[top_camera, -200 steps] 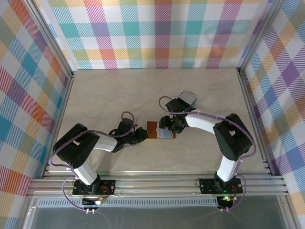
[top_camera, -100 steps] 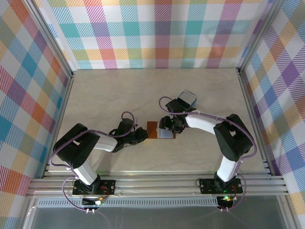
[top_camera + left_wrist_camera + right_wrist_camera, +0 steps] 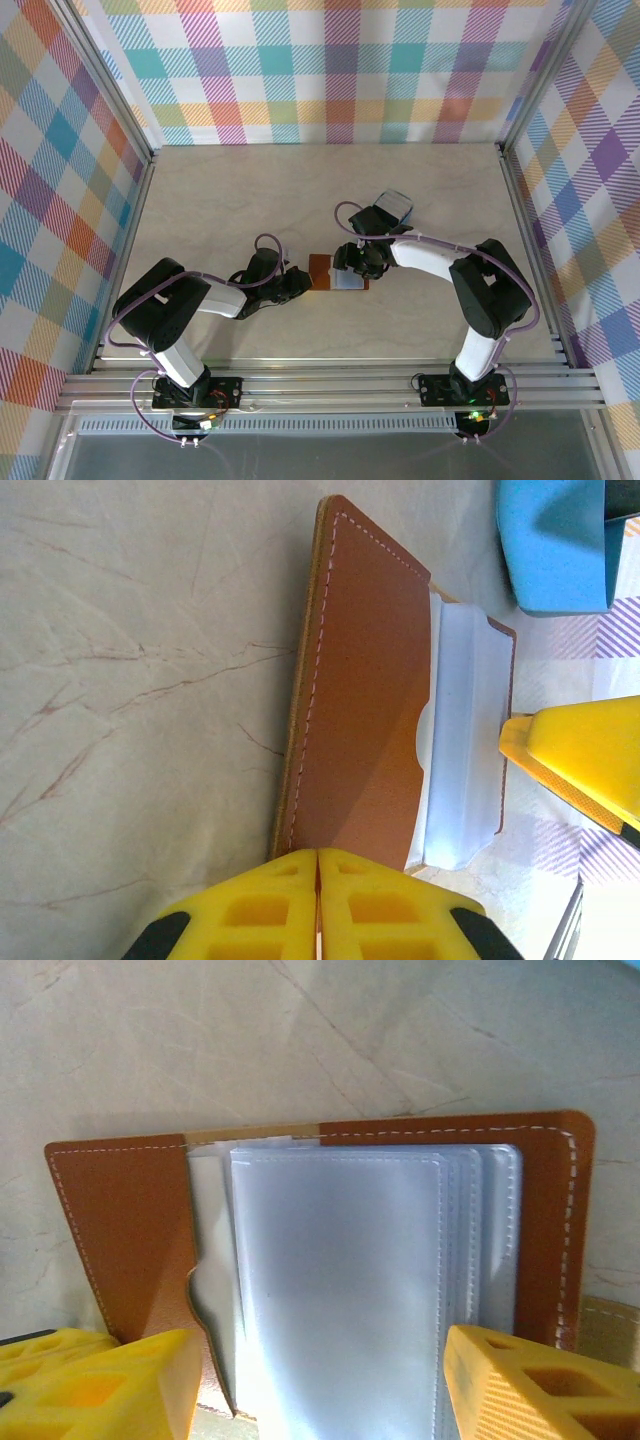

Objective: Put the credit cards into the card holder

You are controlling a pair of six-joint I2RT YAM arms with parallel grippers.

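Note:
The card holder (image 3: 335, 271) lies open on the table, a brown leather wallet with pale grey-blue sleeves (image 3: 340, 1280) fanned out inside. My left gripper (image 3: 318, 855) is shut, its tips at the near edge of the brown flap (image 3: 365, 700). My right gripper (image 3: 320, 1360) hangs open just above the sleeves, one finger (image 3: 130, 1380) over the brown pocket, the other (image 3: 520, 1380) over the sleeves' stitched edge. A pale sheet (image 3: 205, 1250) sticks out of the brown pocket; I cannot tell whether it is a card. The credit cards are hidden.
A blue rounded plastic tray (image 3: 393, 207) sits just behind the right gripper (image 3: 352, 268), and its corner (image 3: 555, 545) shows in the left wrist view. Bare marbled tabletop (image 3: 220, 200) surrounds the wallet. Metal rails and checked walls (image 3: 330, 70) bound the table.

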